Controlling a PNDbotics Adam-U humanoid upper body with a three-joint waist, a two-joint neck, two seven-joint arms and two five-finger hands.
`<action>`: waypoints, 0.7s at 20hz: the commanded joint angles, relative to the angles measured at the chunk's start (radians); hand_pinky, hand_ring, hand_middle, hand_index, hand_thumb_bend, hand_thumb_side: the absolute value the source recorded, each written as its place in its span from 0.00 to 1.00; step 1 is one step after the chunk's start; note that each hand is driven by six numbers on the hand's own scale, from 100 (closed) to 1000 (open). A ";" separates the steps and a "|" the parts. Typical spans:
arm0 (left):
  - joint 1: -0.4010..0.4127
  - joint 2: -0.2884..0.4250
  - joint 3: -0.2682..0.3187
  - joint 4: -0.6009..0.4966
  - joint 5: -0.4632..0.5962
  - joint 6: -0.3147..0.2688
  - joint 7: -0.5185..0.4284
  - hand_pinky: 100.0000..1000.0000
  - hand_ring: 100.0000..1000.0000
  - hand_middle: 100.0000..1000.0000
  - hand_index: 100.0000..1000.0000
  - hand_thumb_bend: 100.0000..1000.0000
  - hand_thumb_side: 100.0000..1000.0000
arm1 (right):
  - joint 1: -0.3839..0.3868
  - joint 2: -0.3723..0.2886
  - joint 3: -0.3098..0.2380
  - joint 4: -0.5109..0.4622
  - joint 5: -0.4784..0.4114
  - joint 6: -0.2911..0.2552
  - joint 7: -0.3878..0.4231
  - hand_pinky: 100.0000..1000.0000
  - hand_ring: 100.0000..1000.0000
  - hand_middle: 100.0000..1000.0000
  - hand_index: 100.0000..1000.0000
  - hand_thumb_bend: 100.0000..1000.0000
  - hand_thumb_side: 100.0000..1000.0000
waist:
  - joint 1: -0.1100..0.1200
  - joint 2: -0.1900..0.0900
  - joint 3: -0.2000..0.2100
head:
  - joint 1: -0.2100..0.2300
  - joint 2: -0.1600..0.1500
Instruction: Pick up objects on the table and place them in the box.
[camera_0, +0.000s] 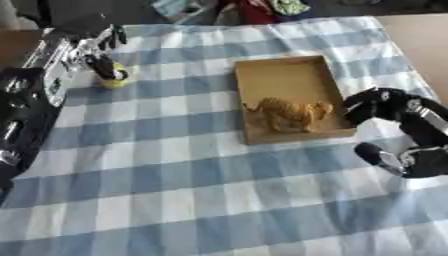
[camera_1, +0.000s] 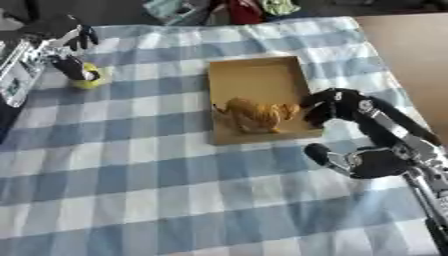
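A shallow cardboard box (camera_0: 284, 77) lies on the checked cloth right of centre. An orange toy animal (camera_0: 289, 114) lies inside it at the near end. My right hand (camera_0: 394, 107) hovers at the box's near right corner, with its fingers arched toward the toy and its thumb (camera_0: 376, 154) spread well apart; it holds nothing. At the far left is a small yellow object (camera_0: 115, 79) with a dark shape over it. My left hand (camera_1: 74, 37) is just above it, fingers spread. I cannot tell whether the hand touches it.
The blue and white checked cloth (camera_0: 192, 175) covers the table. Bare brown tabletop (camera_0: 424, 35) shows at the right. My left arm (camera_0: 31, 100) fills the left edge. Some coloured things (camera_0: 262, 7) lie beyond the far edge.
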 joint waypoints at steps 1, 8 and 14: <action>-0.010 0.027 0.018 0.017 -0.016 0.006 0.008 0.65 0.50 0.47 0.69 0.45 0.01 | -0.009 -0.020 -0.011 -0.012 0.002 -0.001 -0.004 0.63 0.67 0.73 0.83 0.36 0.37 | -0.002 -0.016 -0.001 | 0.001 0.003; -0.002 0.021 0.018 0.060 -0.032 -0.015 -0.048 0.66 0.49 0.46 0.68 0.39 0.00 | -0.010 -0.019 -0.012 -0.010 0.003 -0.001 -0.003 0.63 0.67 0.73 0.83 0.36 0.37 | -0.001 -0.013 -0.004 | -0.002 0.002; 0.000 0.022 0.024 0.059 -0.072 -0.014 -0.070 0.59 0.31 0.24 0.46 0.19 0.00 | -0.009 -0.019 -0.012 -0.008 0.003 -0.001 -0.003 0.63 0.67 0.73 0.83 0.35 0.37 | 0.001 -0.014 0.000 | -0.006 0.002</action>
